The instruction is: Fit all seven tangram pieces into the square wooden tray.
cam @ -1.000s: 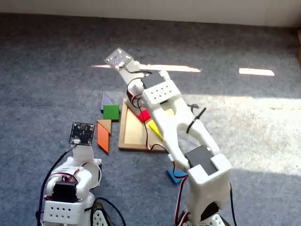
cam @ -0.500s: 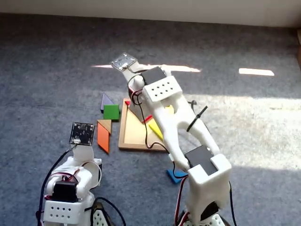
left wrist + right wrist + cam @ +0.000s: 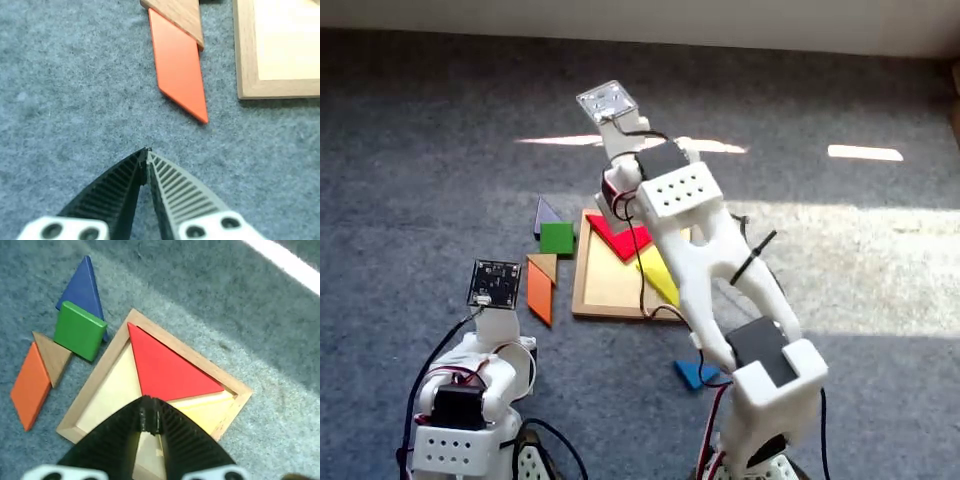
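Observation:
The square wooden tray [image 3: 586,290] [image 3: 99,374] lies on the carpet. A red triangle [image 3: 620,238] [image 3: 167,371] lies flat in its far part, and a yellow triangle [image 3: 661,277] [image 3: 206,412] fills the side next to it. My right gripper [image 3: 149,416] hangs over the tray, shut with nothing in it. Left of the tray lie a blue triangle [image 3: 546,213] [image 3: 82,286], a green square [image 3: 557,238] [image 3: 80,330], a brown triangle [image 3: 544,265] [image 3: 52,358] and an orange parallelogram [image 3: 539,292] [image 3: 180,82] [image 3: 31,385]. My left gripper [image 3: 146,156] is shut and empty above the carpet, short of the orange piece.
A small blue piece [image 3: 692,374] lies on the carpet beside the right arm's base. The right arm's body stretches over the tray's right side in the high view. Grey carpet spreads all around, with sunlit bands at the back and right.
The right arm's wrist has lifted and swung toward the far side, uncovering the red triangle, which now lies flat in the tray. The left arm has kept still.

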